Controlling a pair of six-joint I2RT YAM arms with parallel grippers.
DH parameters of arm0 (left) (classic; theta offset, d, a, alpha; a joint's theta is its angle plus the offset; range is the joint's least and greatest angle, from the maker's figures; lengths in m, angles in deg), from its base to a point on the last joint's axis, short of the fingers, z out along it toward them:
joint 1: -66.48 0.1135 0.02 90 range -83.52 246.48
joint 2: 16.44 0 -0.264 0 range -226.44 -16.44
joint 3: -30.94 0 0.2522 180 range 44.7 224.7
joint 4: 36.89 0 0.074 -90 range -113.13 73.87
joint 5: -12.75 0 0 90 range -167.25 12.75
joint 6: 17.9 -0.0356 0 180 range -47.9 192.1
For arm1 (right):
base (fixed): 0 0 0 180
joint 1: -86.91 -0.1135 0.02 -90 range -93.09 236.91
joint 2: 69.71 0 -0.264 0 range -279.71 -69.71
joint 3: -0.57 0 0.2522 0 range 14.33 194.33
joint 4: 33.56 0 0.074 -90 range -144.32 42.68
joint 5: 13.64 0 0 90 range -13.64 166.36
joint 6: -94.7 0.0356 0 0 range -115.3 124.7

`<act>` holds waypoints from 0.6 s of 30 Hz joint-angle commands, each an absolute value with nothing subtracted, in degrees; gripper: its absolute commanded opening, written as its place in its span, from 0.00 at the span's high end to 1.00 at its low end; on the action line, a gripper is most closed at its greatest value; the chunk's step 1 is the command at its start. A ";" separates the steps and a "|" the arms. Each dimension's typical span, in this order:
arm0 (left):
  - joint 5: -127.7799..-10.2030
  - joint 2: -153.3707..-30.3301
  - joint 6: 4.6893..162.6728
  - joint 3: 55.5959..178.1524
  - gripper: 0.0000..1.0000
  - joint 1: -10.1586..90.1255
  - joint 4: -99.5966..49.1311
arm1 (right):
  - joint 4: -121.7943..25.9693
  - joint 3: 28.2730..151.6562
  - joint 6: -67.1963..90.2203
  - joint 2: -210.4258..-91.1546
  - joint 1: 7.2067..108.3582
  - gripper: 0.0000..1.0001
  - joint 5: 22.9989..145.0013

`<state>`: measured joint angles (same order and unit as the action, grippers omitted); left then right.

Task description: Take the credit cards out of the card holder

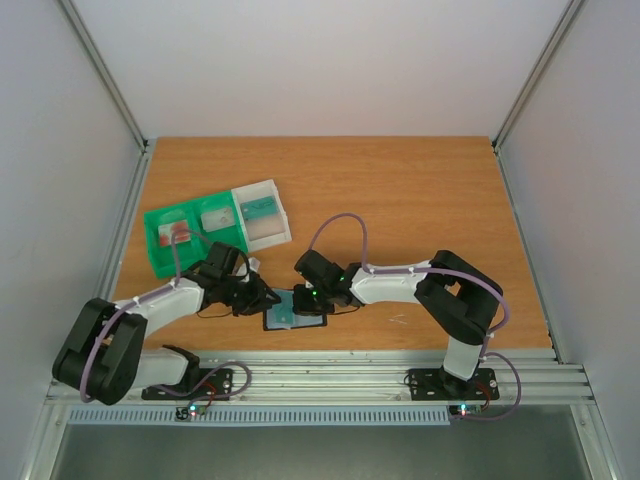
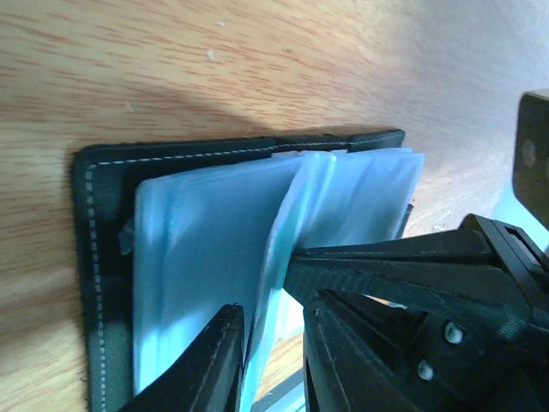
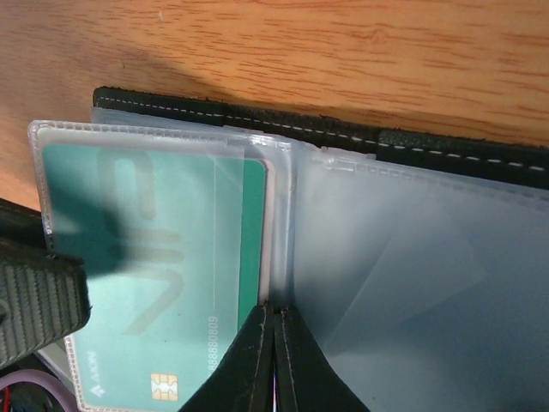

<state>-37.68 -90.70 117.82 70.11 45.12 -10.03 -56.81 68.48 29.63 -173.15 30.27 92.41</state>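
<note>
Emptying the flat black bifold card holder (image 1: 300, 322) looks partly done. Well beyond your left gripper (image 2: 264, 296), the green compartment tray (image 1: 152, 240) and the clear-white plastic box (image 1: 272, 238) beside it already carry cards. At least one teal credit card (image 3: 171, 257) sits inside a clear plastic sleeve (image 3: 60, 146) of the holder, which lies open on the wooden table (image 1: 420, 190) directly beneath both grippers. The other pockets cannot be read for certain.

Your left gripper stands narrow, jaws a slim gap apart and astride a raised sleeve leaf (image 2: 287, 215). Its ribbed pad (image 3: 34, 300) meets the outer edge of the teal card's sleeve, but no firm pinch shows. Your right gripper (image 3: 274, 322), just beside it, is pressed fully together. Its tips are down on the fold between the sleeves, with nothing visible between them. By this view, the teal card is yet to be drawn out.
</note>
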 commanded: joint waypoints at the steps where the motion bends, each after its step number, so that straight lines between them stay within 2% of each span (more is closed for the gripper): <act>1: -37.64 -88.28 118.32 71.69 0.78 44.56 -9.66 | -55.26 66.99 28.79 -173.57 29.80 0.96 92.54; 18: -36.21 -85.90 123.92 71.47 0.72 42.41 -13.23 | -48.50 63.77 27.82 -170.98 30.11 0.93 93.37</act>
<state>-37.11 -86.75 122.54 70.20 42.84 -10.38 -50.69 65.46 29.04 -172.54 30.29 93.46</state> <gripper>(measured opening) 0.272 0.057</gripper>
